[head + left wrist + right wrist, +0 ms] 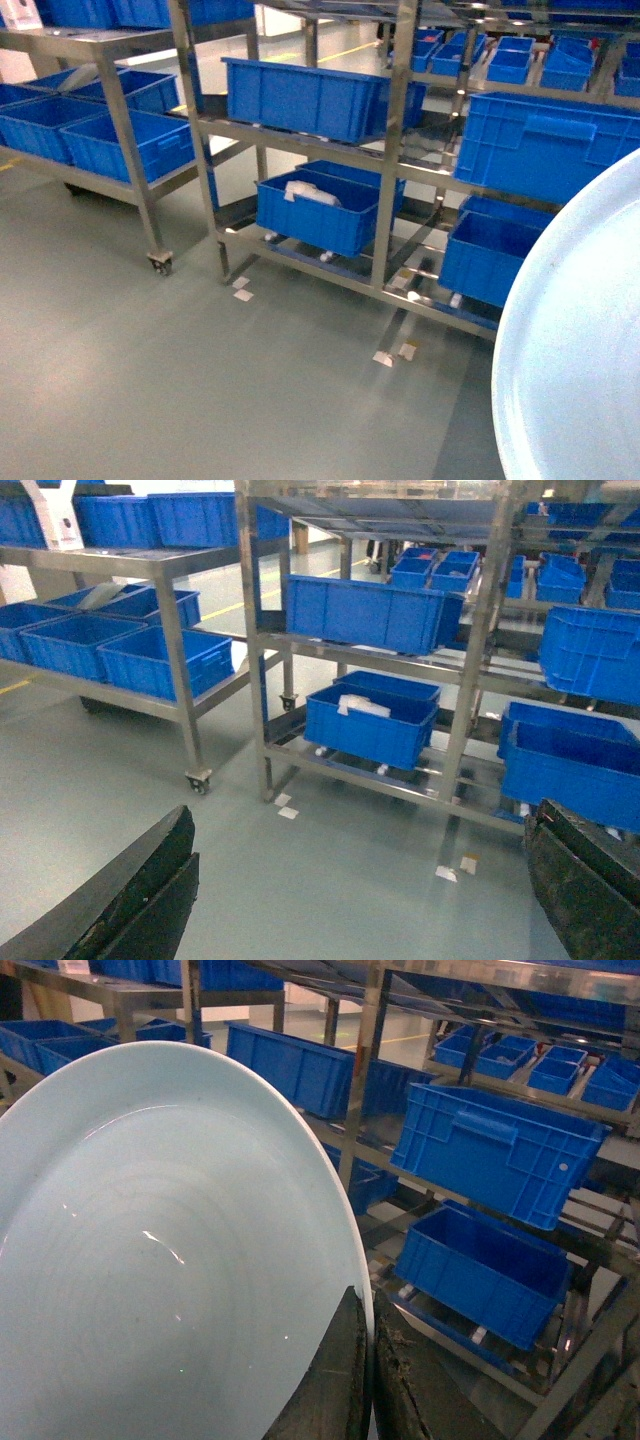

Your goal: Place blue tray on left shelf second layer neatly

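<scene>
Steel left shelf (390,150) | right claw (368,1360) pinching smooth oval blue tray (160,1280)

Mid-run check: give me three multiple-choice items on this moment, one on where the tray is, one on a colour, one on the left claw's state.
1. Where is the blue tray?
A. on the floor
B. held by the right claw
C. on a shelf rail

2. What colour are the crates on the steel shelf?
A. deep blue
B. red
C. grey

3. How is the left claw?
A. shut on the tray
B. shut on a crate
C. open, holding nothing

Answers: 1 B, the right wrist view shows its fingers pinching the tray rim. 2 A, every crate in view is saturated blue. 3 C, its fingers stand wide apart over bare floor.
</scene>
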Available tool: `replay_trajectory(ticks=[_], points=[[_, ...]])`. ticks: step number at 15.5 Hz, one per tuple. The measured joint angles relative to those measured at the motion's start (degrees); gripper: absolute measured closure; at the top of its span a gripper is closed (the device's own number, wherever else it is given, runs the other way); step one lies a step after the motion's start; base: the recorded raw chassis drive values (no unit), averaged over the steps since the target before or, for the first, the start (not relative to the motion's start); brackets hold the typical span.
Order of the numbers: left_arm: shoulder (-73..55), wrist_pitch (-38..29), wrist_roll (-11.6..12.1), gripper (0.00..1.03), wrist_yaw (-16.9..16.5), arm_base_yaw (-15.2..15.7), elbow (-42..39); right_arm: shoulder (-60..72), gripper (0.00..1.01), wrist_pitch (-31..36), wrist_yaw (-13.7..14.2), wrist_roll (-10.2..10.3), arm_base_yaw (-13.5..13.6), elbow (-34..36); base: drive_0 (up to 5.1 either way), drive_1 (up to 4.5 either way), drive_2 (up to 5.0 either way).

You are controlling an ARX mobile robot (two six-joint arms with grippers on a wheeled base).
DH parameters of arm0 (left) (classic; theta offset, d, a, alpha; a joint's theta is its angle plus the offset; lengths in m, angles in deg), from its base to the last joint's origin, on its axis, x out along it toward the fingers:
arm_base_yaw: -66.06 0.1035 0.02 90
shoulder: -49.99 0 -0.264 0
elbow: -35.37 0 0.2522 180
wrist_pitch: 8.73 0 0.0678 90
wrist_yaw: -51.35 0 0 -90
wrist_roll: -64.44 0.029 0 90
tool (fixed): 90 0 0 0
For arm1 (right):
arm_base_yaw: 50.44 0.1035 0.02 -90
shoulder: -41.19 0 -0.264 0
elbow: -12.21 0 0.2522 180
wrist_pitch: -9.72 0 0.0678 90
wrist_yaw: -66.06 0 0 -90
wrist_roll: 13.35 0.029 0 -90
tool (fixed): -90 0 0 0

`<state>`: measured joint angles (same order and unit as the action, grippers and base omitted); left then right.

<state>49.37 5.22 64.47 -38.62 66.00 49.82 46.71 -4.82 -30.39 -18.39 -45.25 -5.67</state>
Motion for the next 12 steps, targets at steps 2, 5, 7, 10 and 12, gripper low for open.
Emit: replay_trajectory(ticks=[2,5,7,10,12], points=[[0.0,0.0,0.0,0.05,0.0,0.0,0.0,0.0,0.99,0.0,0.0,0.0,0.0,0.0,-1.6,-1.58,-1.6],[0.0,0.0,0.0,0.05,0.0,0.0,0.0,0.0,0.99,0.0,0.0,0.0,0.0,0.0,-1.5,-1.52,-1.5],[0.0,0.0,0.0,0.05,0.0,0.0,0.0,0.0,0.99,0.0,0.0,0.0,0.0,0.0,-1.6,-1.55,-1.6],[0.0,0.0,0.0,0.05,0.0,0.0,0.0,0.0,0.99,0.0,0.0,0.0,0.0,0.0,-1.5,-1.54,-1.5],[0.0,0.0,0.0,0.05,0.0,0.0,0.0,0.0,0.99,0.0,0.0,0.0,0.0,0.0,-1.6,-1.59,-1.6]])
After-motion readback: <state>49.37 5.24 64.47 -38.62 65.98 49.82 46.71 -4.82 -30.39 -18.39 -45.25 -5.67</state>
